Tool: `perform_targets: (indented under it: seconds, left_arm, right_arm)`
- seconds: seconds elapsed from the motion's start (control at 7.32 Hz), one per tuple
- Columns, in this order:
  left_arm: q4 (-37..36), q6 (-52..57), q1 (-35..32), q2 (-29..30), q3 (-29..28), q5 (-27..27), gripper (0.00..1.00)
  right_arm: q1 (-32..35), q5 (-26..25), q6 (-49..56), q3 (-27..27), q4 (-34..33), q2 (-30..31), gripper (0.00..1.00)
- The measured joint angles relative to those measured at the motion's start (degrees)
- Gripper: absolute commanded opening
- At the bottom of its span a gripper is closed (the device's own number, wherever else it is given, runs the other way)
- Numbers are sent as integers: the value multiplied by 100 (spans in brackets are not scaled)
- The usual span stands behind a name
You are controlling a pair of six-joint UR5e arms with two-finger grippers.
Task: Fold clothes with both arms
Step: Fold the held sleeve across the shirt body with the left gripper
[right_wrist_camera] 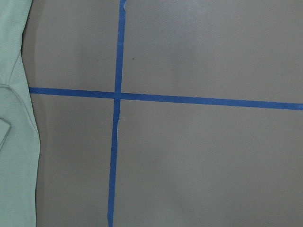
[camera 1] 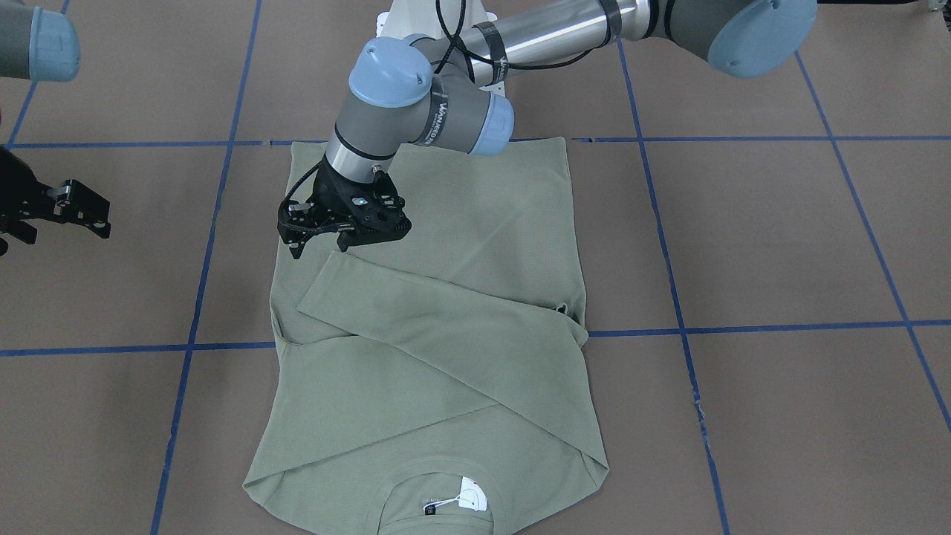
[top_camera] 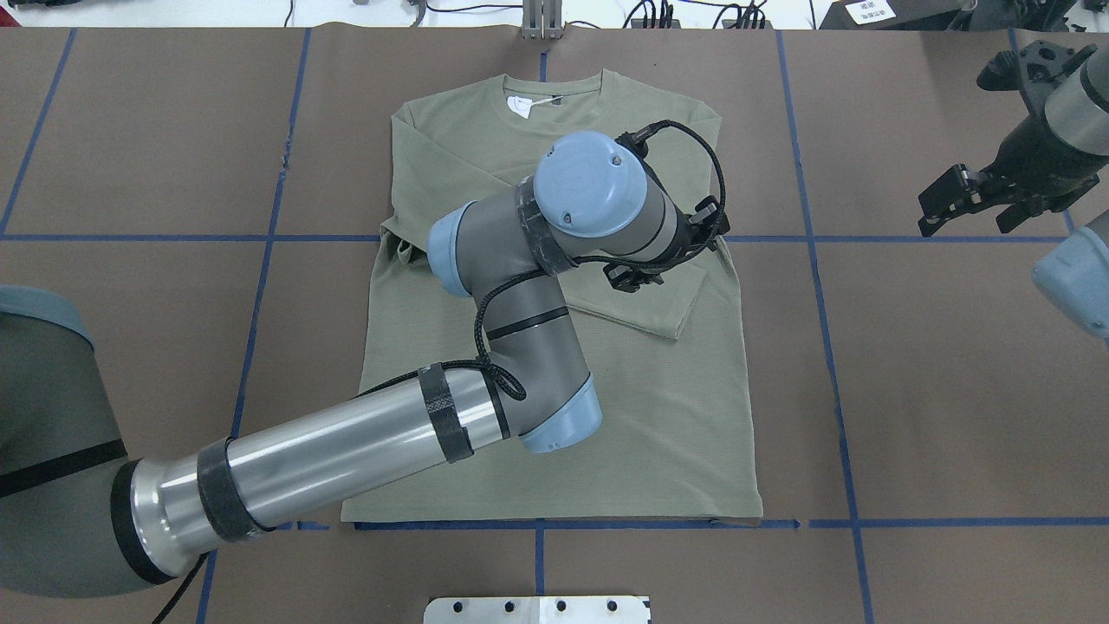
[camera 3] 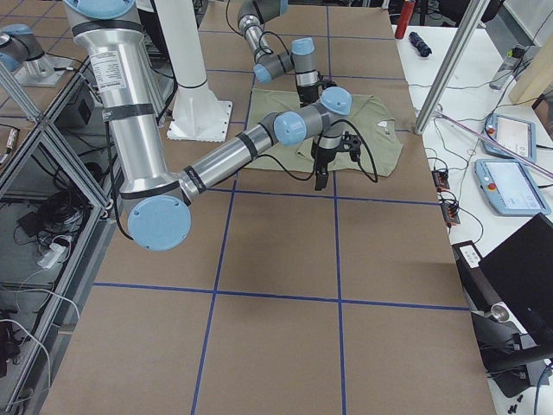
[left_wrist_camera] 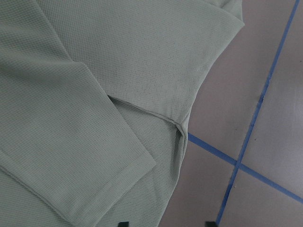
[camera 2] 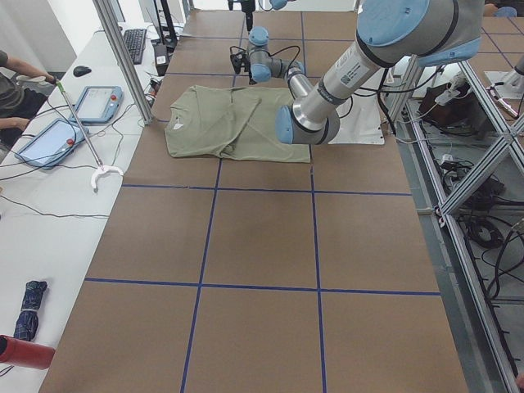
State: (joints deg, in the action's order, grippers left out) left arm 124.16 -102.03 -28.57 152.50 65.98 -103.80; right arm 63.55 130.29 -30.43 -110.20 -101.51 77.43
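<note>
nearest the robot's base we see the hem of the sage-green shirt (top_camera: 606, 416), lying flat on the brown worktop (top_camera: 910, 390). further in, the left pincer (camera 1: 319, 250) hangs over the cuff of a sleeve (camera 1: 446, 312) folded across the body, its fingers apart. out to the side, well clear of the cloth, the right pincer (top_camera: 966, 217) also stands apart. farthest off lies the collar, with its white tag (top_camera: 520, 106).

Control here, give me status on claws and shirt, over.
Left claw open, over the sleeve cuff. Right claw open, over bare table. Green shirt flat, both sleeves folded across its body. Nothing in the way.
</note>
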Motion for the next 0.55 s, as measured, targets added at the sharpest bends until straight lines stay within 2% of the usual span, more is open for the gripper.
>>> perform_targets:
  seconds: [0.27, 0.55]
  left_arm:
    - [-38, 361, -122, -386, 338, -27, 100]
    - [-749, 927, -259, -1265, 1665, -212, 100]
  right_arm:
    - [-24, 19, -80, -112, 0, -9, 100]
    - [-357, 2, -672, -424, 25, -1, 100]
